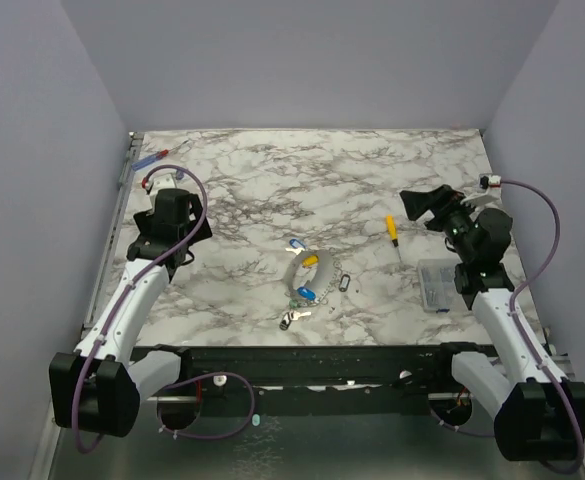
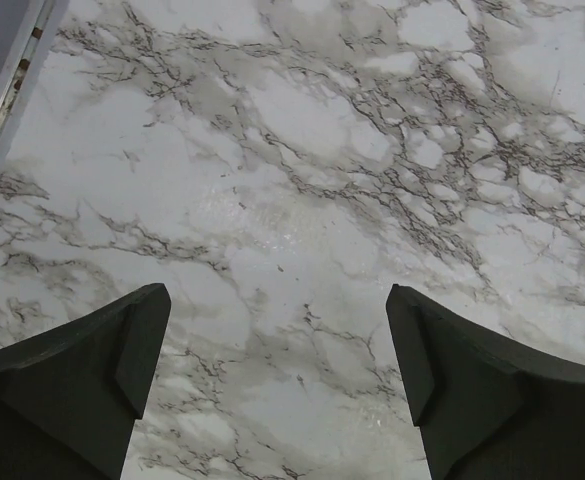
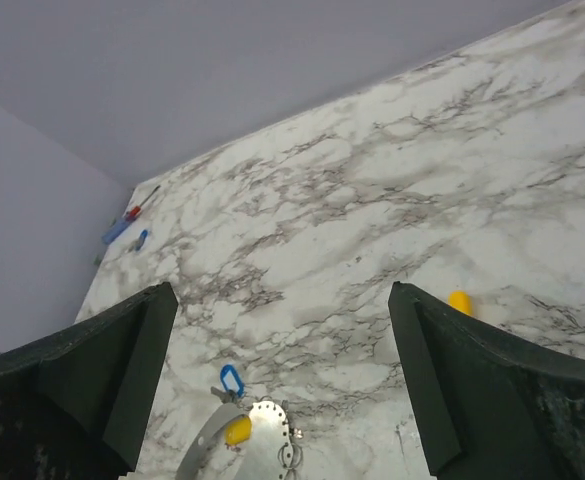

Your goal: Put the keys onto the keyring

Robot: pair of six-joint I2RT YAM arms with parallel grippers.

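The keyring [image 1: 299,272], a pale grey loop with a fine chain [image 1: 328,283], lies at the table's middle front. Keys lie round it: a blue-tagged one [image 1: 294,245] behind, a yellow-tagged one [image 1: 311,261] on it, another blue-tagged one [image 1: 307,294] in front, a dark-tagged one [image 1: 344,284] to the right, and bare silver keys [image 1: 292,318] nearest the front. My left gripper [image 1: 196,230] is open and empty over bare marble [image 2: 277,340]. My right gripper [image 1: 422,205] is open and empty [image 3: 282,340]; its view shows the keyring [image 3: 204,445], a blue tag [image 3: 231,380] and a yellow tag [image 3: 238,430] low down.
A yellow-handled screwdriver [image 1: 392,232] lies left of the right gripper, its handle end showing in the right wrist view [image 3: 459,301]. A small clear box [image 1: 435,282] sits by the right arm. A red-and-blue tool [image 1: 157,155] lies at the back left corner.
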